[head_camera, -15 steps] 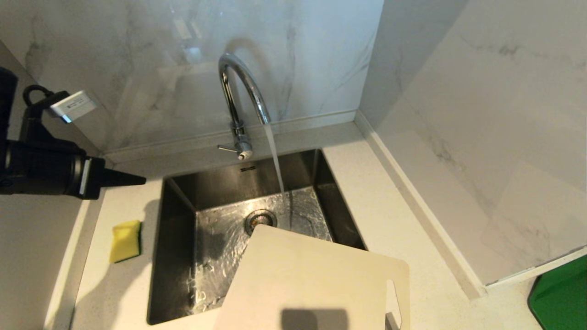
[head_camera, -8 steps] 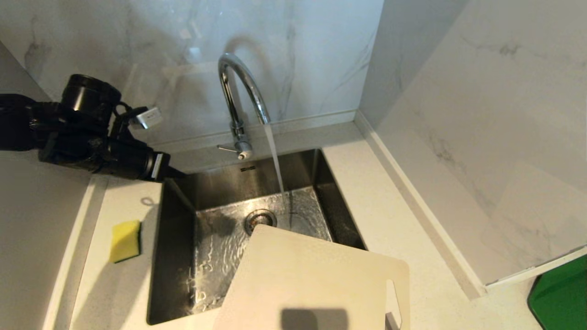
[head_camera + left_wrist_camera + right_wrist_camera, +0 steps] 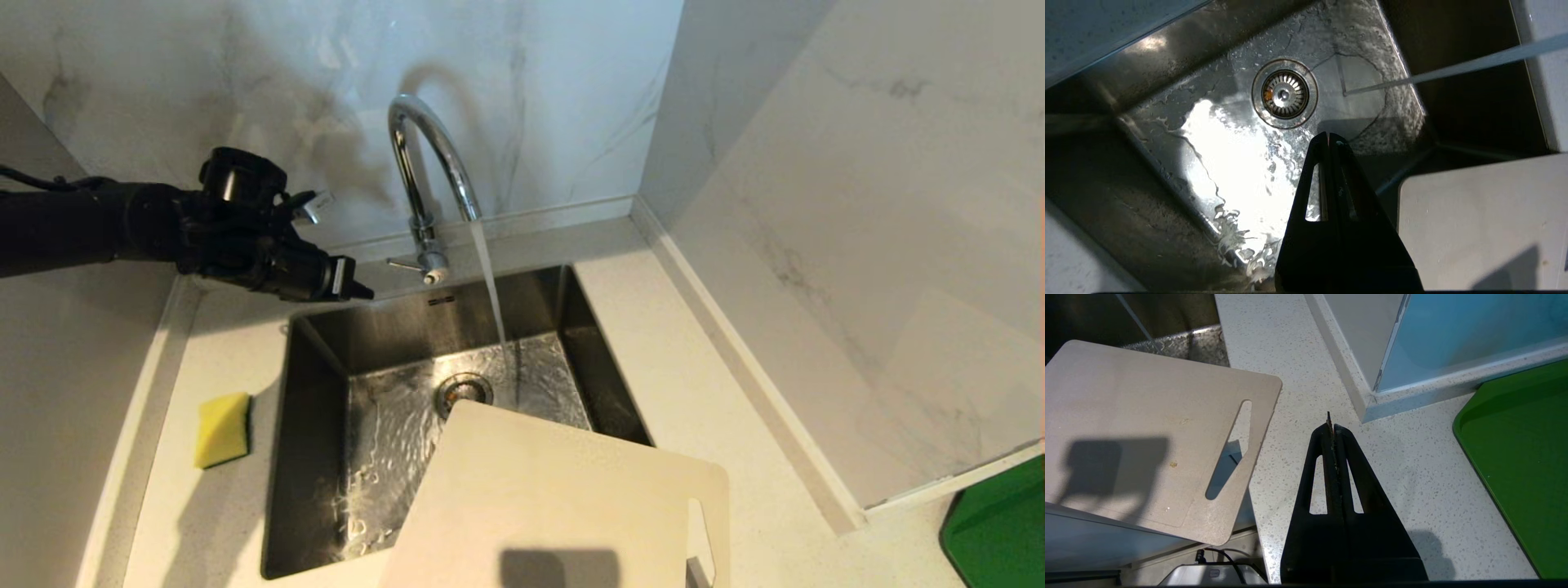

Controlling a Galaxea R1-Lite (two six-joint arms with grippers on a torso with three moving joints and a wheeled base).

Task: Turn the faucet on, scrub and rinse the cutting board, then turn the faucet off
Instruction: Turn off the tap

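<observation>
The chrome gooseneck faucet (image 3: 429, 175) stands behind the steel sink (image 3: 314, 457) and runs a stream of water (image 3: 490, 286) into the basin. Its thin side lever (image 3: 403, 265) points left at the base. My left gripper (image 3: 365, 292) is shut and empty, its tips just left of the lever and a little below it, over the sink's back left corner. The cream-white cutting board (image 3: 563, 506) lies over the sink's front right corner, its slot handle (image 3: 1229, 450) over the counter. My right gripper (image 3: 1330, 424) is shut and empty, high over the counter right of the board.
A yellow sponge (image 3: 222, 429) lies on the counter left of the sink. A green board (image 3: 1000, 531) sits at the far right beyond the wall corner. Marble walls close in behind and on the right. The drain (image 3: 1284, 94) shows in the wet basin.
My left arm has swung in from the far left toward the faucet's lever, its shut tips travelling right to the sink's back edge. Water keeps running; board and sponge are unmoved.
</observation>
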